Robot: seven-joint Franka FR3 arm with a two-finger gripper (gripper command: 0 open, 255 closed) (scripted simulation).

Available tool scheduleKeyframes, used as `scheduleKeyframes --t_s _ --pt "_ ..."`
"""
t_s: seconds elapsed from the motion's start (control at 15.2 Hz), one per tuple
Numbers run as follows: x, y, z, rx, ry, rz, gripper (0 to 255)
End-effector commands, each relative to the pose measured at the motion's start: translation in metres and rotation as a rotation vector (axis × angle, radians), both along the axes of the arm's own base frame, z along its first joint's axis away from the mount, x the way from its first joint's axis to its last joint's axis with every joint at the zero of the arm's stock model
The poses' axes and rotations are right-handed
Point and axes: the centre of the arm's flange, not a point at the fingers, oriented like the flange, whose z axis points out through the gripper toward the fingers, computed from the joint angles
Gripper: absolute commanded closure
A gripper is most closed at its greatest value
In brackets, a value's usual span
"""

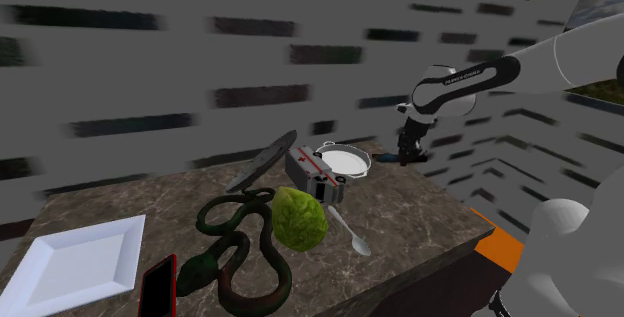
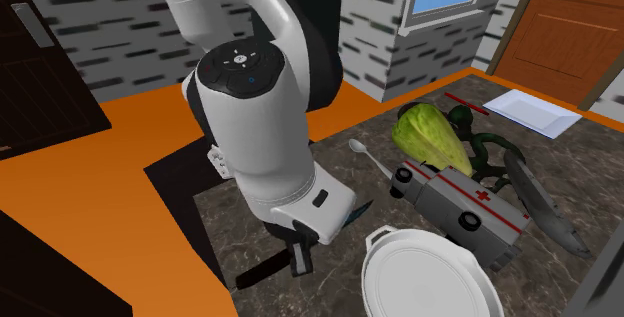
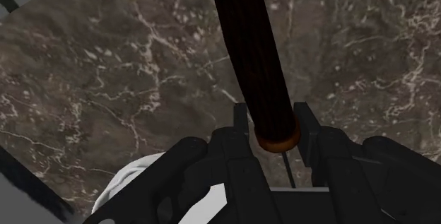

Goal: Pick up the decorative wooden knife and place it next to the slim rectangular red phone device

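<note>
A dark wooden knife handle (image 3: 247,46) with a brown ring at its end lies on the marble tabletop (image 3: 106,81), running away from the hand. My gripper (image 3: 272,122) is down at the table, its black fingers (image 3: 241,125) pressed on either side of the handle's ringed end. The shoulder view puts the gripper (image 1: 410,150) at the table's far right corner, beside a white pan. In the second exterior view the knife (image 2: 262,270) pokes out from under the gripper (image 2: 300,257). The slim red phone (image 1: 157,287) lies at the near left, beside a white square plate.
Between gripper and phone sit a white pan (image 1: 343,160), a toy ambulance (image 1: 315,177), a green lettuce (image 1: 300,217), a spoon (image 1: 350,233), a dark coiled snake (image 1: 240,255) and a long grey blade-shaped object (image 1: 262,160). The white square plate (image 1: 75,260) lies at the left. The table edge is close to the gripper.
</note>
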Motion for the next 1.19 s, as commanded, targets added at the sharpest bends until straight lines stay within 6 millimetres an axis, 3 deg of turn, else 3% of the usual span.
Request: scheduleKeyframes --t_s 0.0,0.53,1.12 --pt "-0.001 0.0 0.012 0.0 0.0 0.0 255" --pt "-0.001 0.0 0.05 0.0 0.0 0.0 255" --pt "-0.007 0.119 0.05 0.0 0.0 0.0 255"
